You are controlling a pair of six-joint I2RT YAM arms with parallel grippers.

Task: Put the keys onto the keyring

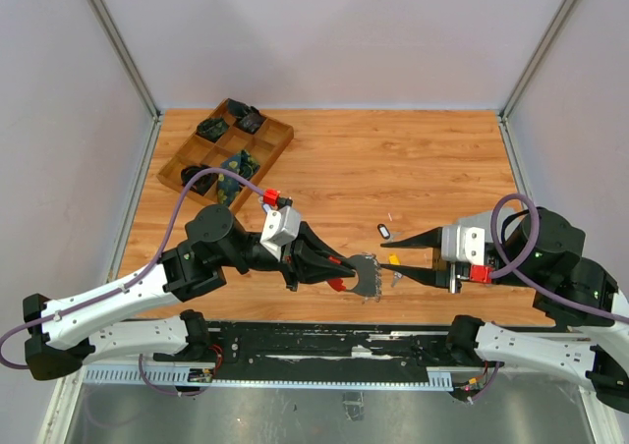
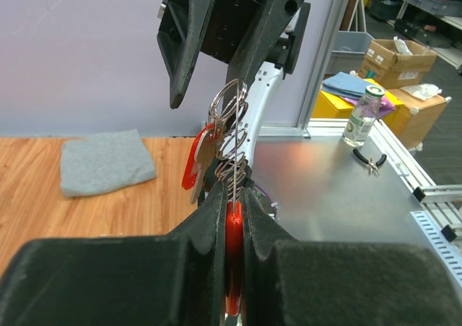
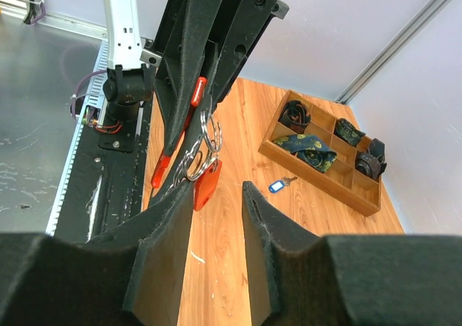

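1. A wooden tray (image 1: 226,149) of dark items sits at the far left of the desk (image 1: 423,159), well apart from the work.
2. The left hand (image 1: 342,265) is clamped tight on the curved red plastic part of the keyring (image 1: 366,273) and holds it up off the desk, between the two arms.
3. The keyring is a flat grey crescent-shaped plate with stacked wire loops (image 2: 229,120). Its long axis runs crosswise, front to back, between the two hands. A red key (image 2: 193,161) seems to hang from the loops on one side.
4. A yellow key (image 1: 393,260) shows just at the keyring's right edge, beside the right hand's lower finger. I cannot tell whether it is on a loop.
5. A black-headed key (image 1: 384,231) lies loose on the desk, just beyond the right hand's tip.
6. The right hand (image 1: 396,251) points left at the keyring. It is partly open with nothing clamped, and one finger is up against the loops. It is the hand nearer the loose key, so fetching and threading looks like its job.
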